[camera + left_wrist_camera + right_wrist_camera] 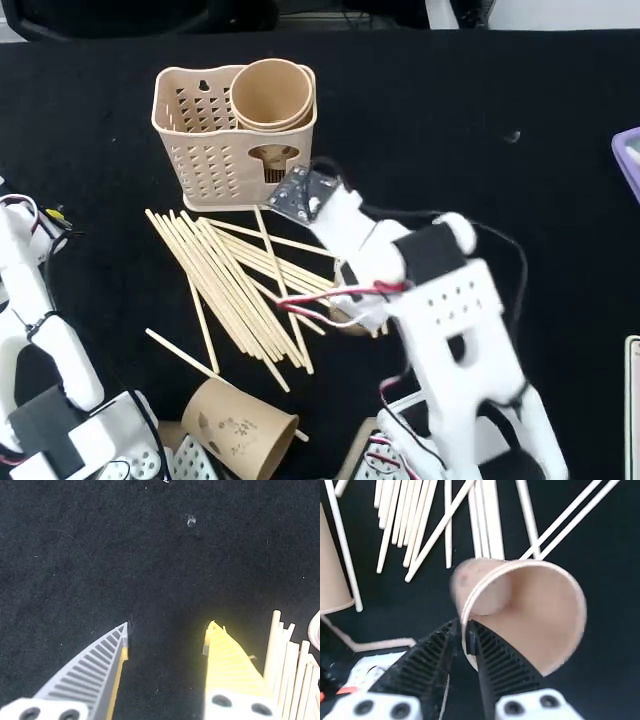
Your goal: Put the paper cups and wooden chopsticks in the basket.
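**A:** Start with the high view. Where does the job stand?

**B:** Part done, I'd say. The beige perforated plastic basket (215, 160) stands toward the far edge of the black-clothed table (520, 200), left of its middle. It has stacked brown paper cups (272, 95) in one compartment. The pale wooden chopsticks (240, 285) lie fanned on the table just in front of it, none inside. A loose brown paper cup (240, 430) lies on its side by the near edge.

**A:** And the arms?

**B:** The white right arm (440, 300) stretches over the chopsticks toward the basket. The left arm (40, 350) sits at the near left corner.

**A:** Left wrist view?

**B:** The left gripper (167, 630) has its jaws wide apart over bare table and grips nothing. Chopstick ends show just beside its yellow finger (230, 665).

**A:** Right wrist view?

**B:** The right gripper (464, 627) is pinched closed on a held brown paper cup (530, 610), with the rim caught between its black fingers. The cup is tipped with its mouth toward the camera, above the chopsticks. I can't tell whether it touches them.

**A:** So which step is this?

**B:** Carrying that cup away from the basket, I judge. Next it needs lifting clear of the sticks and moving off to the right. Then it must be set down, and the jaws loosened. A rim pinch is a thin hold, so the cup could swing or slip.
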`<state>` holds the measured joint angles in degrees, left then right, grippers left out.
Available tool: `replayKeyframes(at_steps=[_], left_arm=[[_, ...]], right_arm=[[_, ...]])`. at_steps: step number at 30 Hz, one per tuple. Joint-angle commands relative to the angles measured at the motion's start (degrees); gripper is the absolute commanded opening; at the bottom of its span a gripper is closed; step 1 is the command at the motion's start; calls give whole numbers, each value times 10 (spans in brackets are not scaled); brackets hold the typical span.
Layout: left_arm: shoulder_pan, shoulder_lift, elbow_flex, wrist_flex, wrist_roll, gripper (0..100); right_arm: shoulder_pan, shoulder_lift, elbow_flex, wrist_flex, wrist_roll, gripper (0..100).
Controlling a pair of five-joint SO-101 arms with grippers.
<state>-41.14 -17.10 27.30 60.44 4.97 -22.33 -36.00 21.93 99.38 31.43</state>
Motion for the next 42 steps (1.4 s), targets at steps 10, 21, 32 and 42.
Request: replayKeyframes(at_steps=[10, 21, 32, 42], left_arm=[[0, -21, -5, -8, 4, 241], [-2, -21, -5, -7, 4, 241], [-1, -21, -5, -8, 4, 241], [0, -21, -5, -8, 4, 241]], right_arm=[[222, -38, -41, -16, 174, 10], [288, -38, 48, -108, 208, 10], [279, -43, 59, -96, 207, 13], [508, -15, -11, -185, 156, 315]])
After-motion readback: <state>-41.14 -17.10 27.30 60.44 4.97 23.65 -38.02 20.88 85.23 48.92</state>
